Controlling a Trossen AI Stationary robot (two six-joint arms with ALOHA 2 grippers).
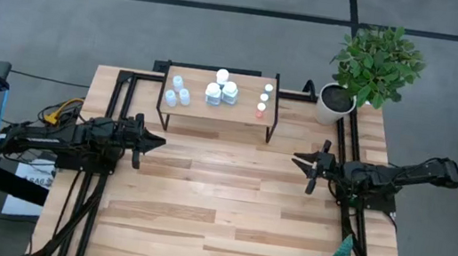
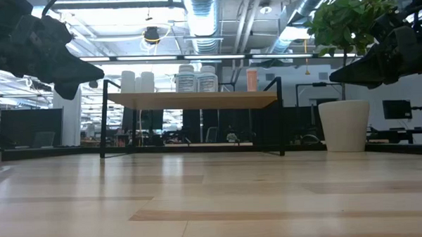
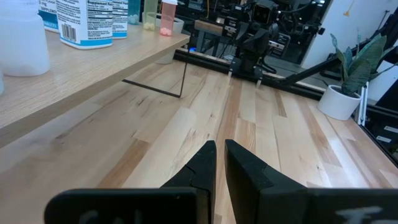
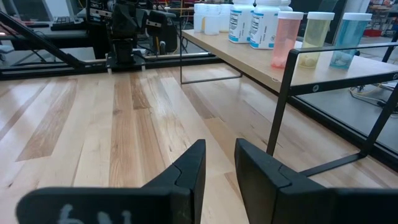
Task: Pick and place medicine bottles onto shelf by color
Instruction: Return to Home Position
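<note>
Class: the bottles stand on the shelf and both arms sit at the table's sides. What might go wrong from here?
The three tinted bottles stand at the shelf's end, near its edge; a knock might tip one off. The right gripper hangs near the shelf's front leg; a swing might strike it. The left gripper waits opposite.

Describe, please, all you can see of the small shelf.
The shelf has a rectangular light-wood top on thin black metal legs and stands level near the table's far edge. It carries three groups of bottles: pale ones at the left arm's end, white labelled ones in the middle, tinted ones at the right arm's end. The left gripper and right gripper hang clear.
</note>
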